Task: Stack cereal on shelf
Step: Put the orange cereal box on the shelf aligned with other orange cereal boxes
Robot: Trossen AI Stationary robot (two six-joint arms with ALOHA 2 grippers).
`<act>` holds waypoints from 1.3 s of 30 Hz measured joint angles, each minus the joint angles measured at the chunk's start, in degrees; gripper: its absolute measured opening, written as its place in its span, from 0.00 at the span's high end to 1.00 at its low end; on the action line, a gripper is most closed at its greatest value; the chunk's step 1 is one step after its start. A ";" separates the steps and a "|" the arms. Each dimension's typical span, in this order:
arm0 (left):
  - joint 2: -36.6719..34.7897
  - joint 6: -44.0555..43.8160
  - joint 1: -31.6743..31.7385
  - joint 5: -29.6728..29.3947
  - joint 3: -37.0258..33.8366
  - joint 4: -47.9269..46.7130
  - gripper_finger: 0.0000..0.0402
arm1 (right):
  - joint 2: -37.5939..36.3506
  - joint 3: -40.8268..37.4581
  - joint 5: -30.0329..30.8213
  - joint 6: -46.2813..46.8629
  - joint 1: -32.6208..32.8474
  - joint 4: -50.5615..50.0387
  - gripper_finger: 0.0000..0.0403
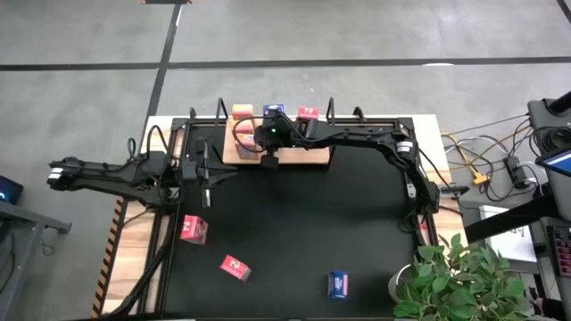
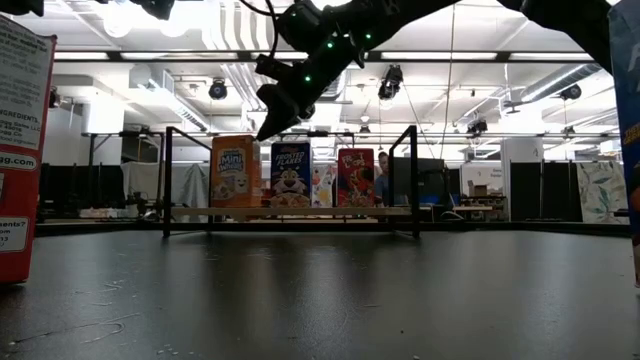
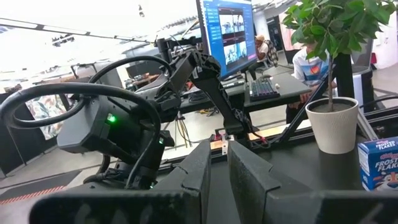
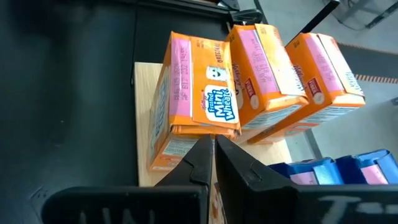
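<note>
The shelf [image 1: 303, 156], a light-wood board with black posts, stands at the table's far side. Orange [image 1: 243, 113], blue [image 1: 273, 111] and red [image 1: 307, 113] cereal boxes stand on it in rows. My right gripper [image 1: 268, 162] is shut and empty. It hangs over the board's near left part, just above the nearest orange box [image 4: 199, 99], with two more orange boxes [image 4: 264, 68] behind. Blue boxes [image 4: 336, 171] show beside them. My left gripper [image 1: 206, 198] waits slightly open over the mat's left part. Two red boxes [image 1: 194, 229] [image 1: 235, 267] and one blue box [image 1: 338, 284] lie on the mat.
A potted plant [image 1: 455, 281] stands at the table's near right corner. Cables and equipment lie past the right edge. In the low view, the near red box [image 2: 20, 150] fills the left edge. The black mat's middle [image 1: 303, 223] has free room.
</note>
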 joint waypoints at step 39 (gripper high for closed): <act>-0.30 0.21 0.00 0.00 0.00 -0.02 0.90 | 4.31 4.39 1.23 -1.65 0.00 -3.24 0.97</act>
